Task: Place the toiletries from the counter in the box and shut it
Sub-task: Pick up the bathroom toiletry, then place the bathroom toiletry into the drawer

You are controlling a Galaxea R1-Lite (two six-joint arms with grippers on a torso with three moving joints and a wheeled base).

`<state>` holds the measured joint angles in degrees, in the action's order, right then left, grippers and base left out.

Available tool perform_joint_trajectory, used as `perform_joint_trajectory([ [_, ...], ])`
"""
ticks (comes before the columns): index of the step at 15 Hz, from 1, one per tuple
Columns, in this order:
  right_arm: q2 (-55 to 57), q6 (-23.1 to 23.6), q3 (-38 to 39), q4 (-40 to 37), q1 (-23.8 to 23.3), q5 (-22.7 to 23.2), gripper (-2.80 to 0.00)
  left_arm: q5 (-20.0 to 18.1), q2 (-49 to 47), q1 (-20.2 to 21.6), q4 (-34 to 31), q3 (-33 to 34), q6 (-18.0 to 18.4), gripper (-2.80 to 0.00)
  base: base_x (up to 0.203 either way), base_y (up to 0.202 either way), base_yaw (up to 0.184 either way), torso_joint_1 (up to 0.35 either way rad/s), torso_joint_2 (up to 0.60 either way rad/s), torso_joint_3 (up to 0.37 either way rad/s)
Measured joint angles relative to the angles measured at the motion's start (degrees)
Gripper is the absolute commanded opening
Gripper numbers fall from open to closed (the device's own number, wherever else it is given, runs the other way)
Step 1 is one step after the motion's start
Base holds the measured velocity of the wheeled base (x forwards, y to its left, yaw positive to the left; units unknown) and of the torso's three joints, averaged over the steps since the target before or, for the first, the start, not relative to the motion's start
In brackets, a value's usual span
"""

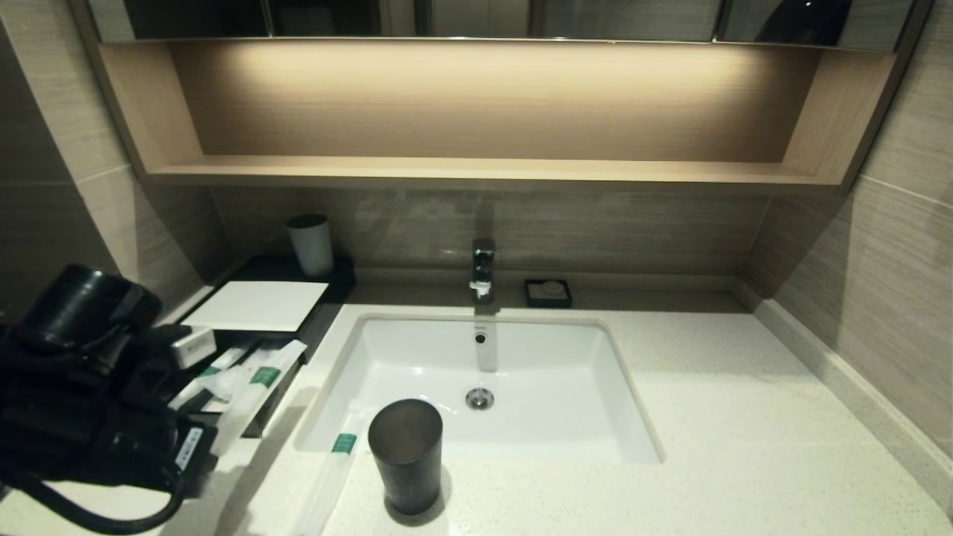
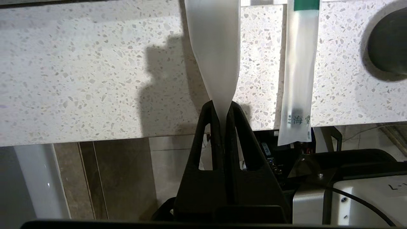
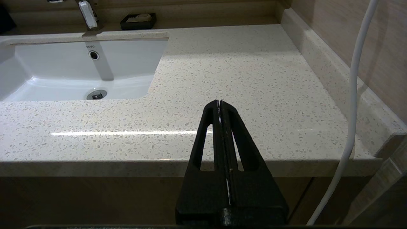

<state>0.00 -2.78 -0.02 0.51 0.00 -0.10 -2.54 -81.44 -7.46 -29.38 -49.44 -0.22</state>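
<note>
My left gripper (image 2: pixel 222 106) is shut on the near end of a translucent white packet (image 2: pixel 213 47). In the head view this packet (image 1: pixel 253 387), with its green band, slants from my left arm (image 1: pixel 89 387) up to the open drawer of the black box (image 1: pixel 336 286); its far end rests over the drawer front. The second packet (image 1: pixel 335 465) lies on the cream speckled counter (image 1: pixel 744 417) by the basin's left front corner, its near end overhanging the counter edge (image 2: pixel 299 73). My right gripper (image 3: pixel 220 101) is shut and empty, low before the counter's right front edge.
A dark grey cup (image 1: pixel 406 454) stands on the counter right of the lying packet. The white basin (image 1: pixel 610 387), tap (image 1: pixel 482 272) and small black soap dish (image 1: pixel 548 292) are behind. A pale cup (image 1: pixel 311 244) stands on the box behind its white panel (image 1: pixel 257 305).
</note>
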Motion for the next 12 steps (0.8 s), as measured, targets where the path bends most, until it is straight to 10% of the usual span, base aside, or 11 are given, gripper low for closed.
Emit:
perform_joint_trajectory([
  [12, 0.0, 0.0, 0.0, 0.0, 0.0, 0.0, -2.8, 3.7, -5.1, 12.4, -15.2, -15.6, 0.3, -2.8, 0.0, 0.0, 0.0, 0.0, 0.0, 0.0],
])
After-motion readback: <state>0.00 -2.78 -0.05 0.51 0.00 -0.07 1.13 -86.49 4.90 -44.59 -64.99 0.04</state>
